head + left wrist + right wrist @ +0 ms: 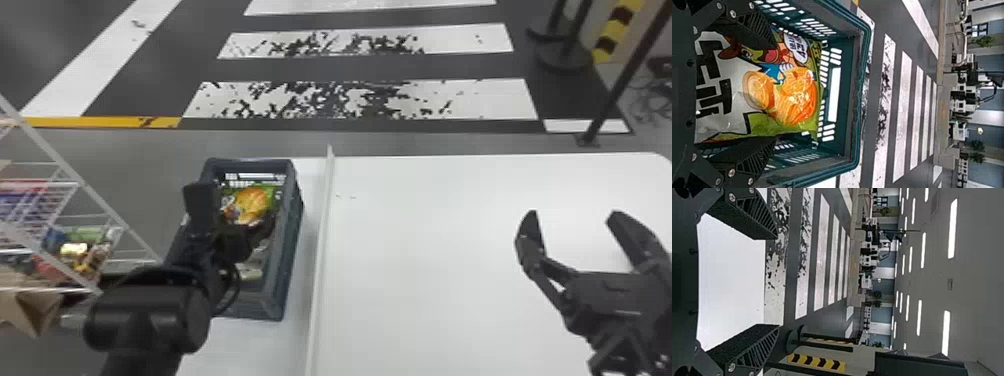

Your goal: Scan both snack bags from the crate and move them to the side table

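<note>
Apparently, the work is sitting at its opening stretch, with the picking going on inside the crate (pixel 294 215). One snack bag (pixel 793 94) is resting in there, its front showing a golden, round piece of food, and it is lying towards the crate's far end. Around it the left gripper (pixel 775 93) is standing with its fingers spread, one along each side edge of the bag; they are not closing on it as things look, so nothing is being carried. Further down in the crate a pale green patch (pixel 250 274) is peeking out beneath the arm; it may be belonging to the second bag, but I cannot tell.

Meanwhile the right gripper (pixel 573 215) is hanging over the white table (pixel 425 260) on the other side of the raised divider (pixel 322 225), its fingers wide apart and holding nothing. The crate is standing on the left side of that divider, and beyond it on the left a wire rack (pixel 65 162) is holding packaged goods.

As for progress, the visible bag is still needing its grasp, lift and move to the side table. Whether any scan is counting as done, I cannot tell. The next step is probably calling for a firm but gentle squeeze; the thin wrapping could be crumpling or slipping, and its edge could be catching on the crate wall.
</note>
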